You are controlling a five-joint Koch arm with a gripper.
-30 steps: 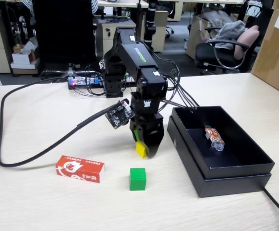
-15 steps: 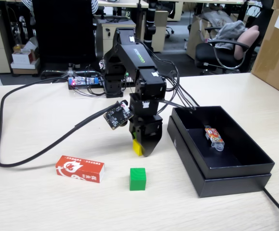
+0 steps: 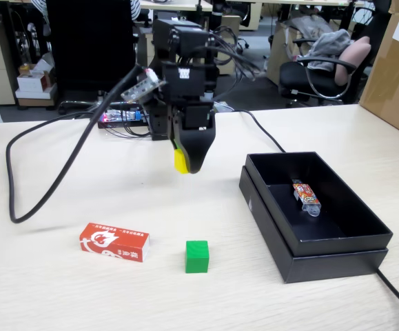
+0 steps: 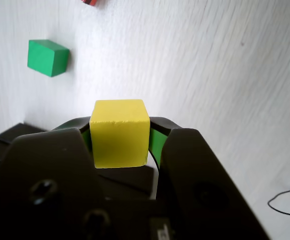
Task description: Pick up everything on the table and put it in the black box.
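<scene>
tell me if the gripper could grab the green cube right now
Probably not yet: the gripper is raised and shut on the yellow cube. The green cube itself sits clear on the table.

Yellow cube (image 4: 120,131) sits dead centre, pinched between the two dark fingers (image 4: 182,150), one pressing on each side of it, green pads showing at the contact. It hangs above the pale wood-grain surface (image 4: 210,60). Up at the left, the green cube (image 4: 47,57) rests on that surface, well apart from the gripper (image 4: 120,142). A sliver of something red (cut off by the top edge) peeks in above it. A thin dark cable (image 4: 285,204) loops at lower right.
</scene>
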